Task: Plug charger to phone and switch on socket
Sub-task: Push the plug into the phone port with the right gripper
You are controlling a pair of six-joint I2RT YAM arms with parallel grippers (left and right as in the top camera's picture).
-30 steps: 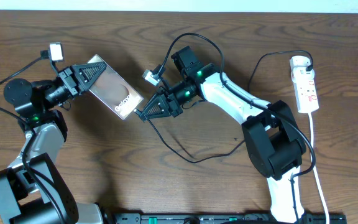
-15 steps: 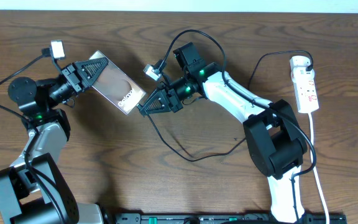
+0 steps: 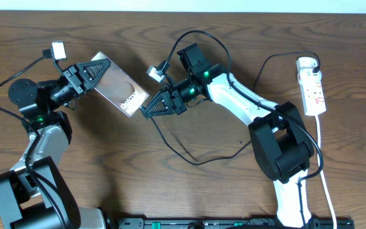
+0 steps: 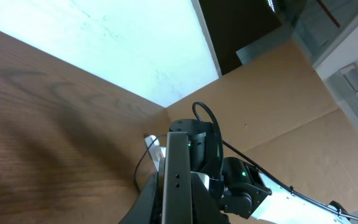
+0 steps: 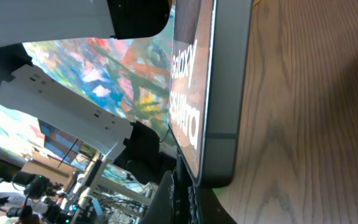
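Two steps, neither visibly finished. Left pincer [image 3: 94, 75] clamped on upper-left end of phone [image 3: 122, 95], phone held tilted over surface [image 3: 107, 172]. Right pincer [image 3: 146, 112] closed on charger [image 3: 189, 159] tip, tip right at phone's lower-right edge; seated or not, cannot tell. Cable slack loops rightward. Socket [image 3: 314, 89] far right, well apart from both pincers; switching likely remains.

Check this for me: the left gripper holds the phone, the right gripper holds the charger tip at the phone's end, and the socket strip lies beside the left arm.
One detail is wrong. The socket strip lies beside the right arm, not the left, as the overhead view shows. The rest stands: the left gripper holds the phone, and the right gripper holds the charger tip at the phone's end.
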